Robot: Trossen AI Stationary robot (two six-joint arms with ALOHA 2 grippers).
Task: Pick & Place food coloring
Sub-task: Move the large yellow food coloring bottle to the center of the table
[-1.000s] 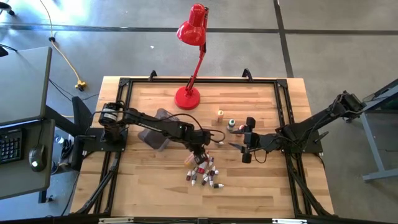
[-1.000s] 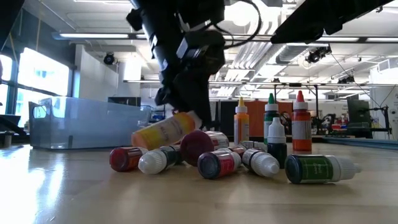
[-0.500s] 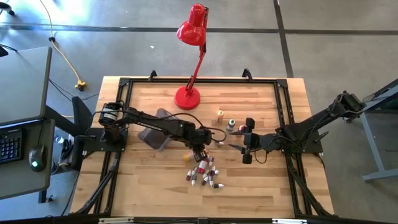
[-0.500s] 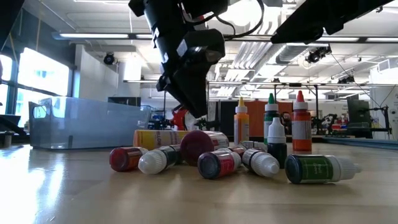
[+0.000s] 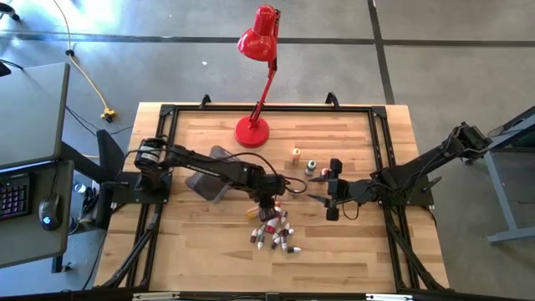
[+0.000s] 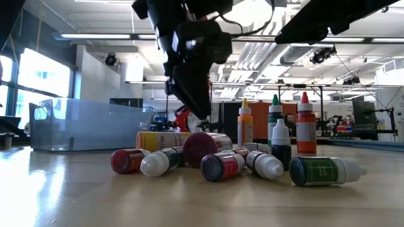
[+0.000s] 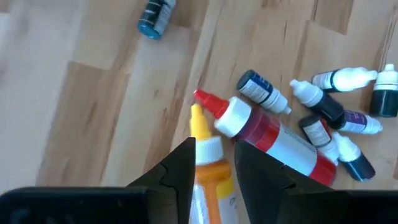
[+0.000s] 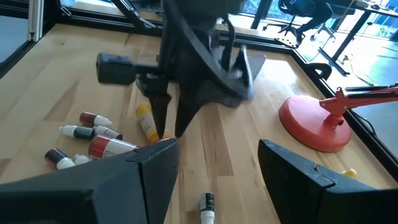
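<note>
The food coloring bottles lie in a pile (image 5: 274, 232) on the table's near middle; they also show in the low view (image 6: 221, 161). An orange-yellow bottle (image 7: 210, 168) lies flat on its side at the pile's far edge (image 6: 161, 140), next to a large red bottle (image 7: 273, 137). My left gripper (image 7: 214, 149) is open, points down and hangs just above the orange-yellow bottle (image 6: 196, 113), one finger on either side of it, not touching. Three bottles stand upright farther back (image 6: 245, 123), (image 6: 275, 113), (image 6: 305, 124). My right gripper (image 5: 322, 194) is open and empty, to the pile's right.
A red desk lamp (image 5: 252, 130) stands at the far middle. A grey tub (image 5: 213, 174) sits left of the pile under my left arm; it also shows in the low view (image 6: 88, 123). A single dark bottle (image 7: 155, 12) lies apart from the pile.
My left gripper has let go of the orange-yellow bottle and gone up. The bottle, tilted with one end raised under the fingers a second ago, now lies flat on the table by the pile. My right arm has kept still.
</note>
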